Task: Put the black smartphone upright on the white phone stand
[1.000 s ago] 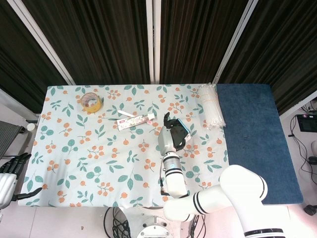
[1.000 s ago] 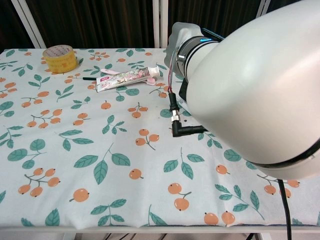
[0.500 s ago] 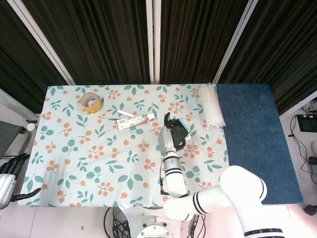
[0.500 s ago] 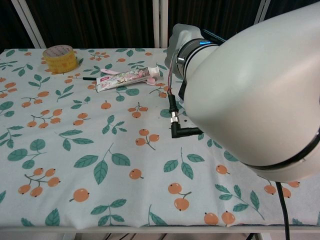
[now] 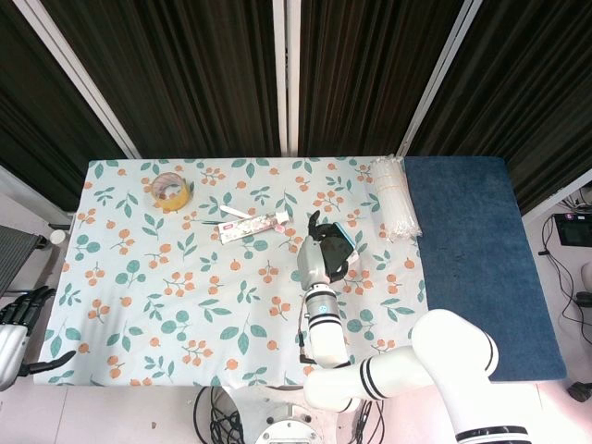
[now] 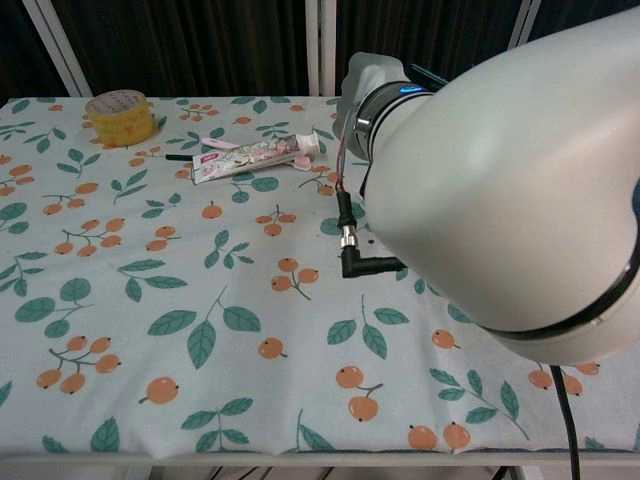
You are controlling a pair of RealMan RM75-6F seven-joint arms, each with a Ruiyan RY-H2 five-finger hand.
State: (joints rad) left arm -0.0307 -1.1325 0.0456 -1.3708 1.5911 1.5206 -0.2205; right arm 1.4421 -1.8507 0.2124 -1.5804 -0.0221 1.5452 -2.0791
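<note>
One hand, the right hand [image 5: 326, 248], seems clamped on the black smartphone [image 5: 334, 242] at counter [image 5: 139, 277] centre; the white phone stand is hidden, so blind placement risks tipping.

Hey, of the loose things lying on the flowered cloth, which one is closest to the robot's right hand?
The toothpaste tube, just left of the right hand; the tape roll sits far off near the back left corner.

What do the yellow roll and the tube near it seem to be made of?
The yellow roll looks like glossy plastic adhesive tape on a ring core: it has a hollow centre. The tube looks like soft printed plastic with a white cap; probably toothpaste, uncertain.
</note>
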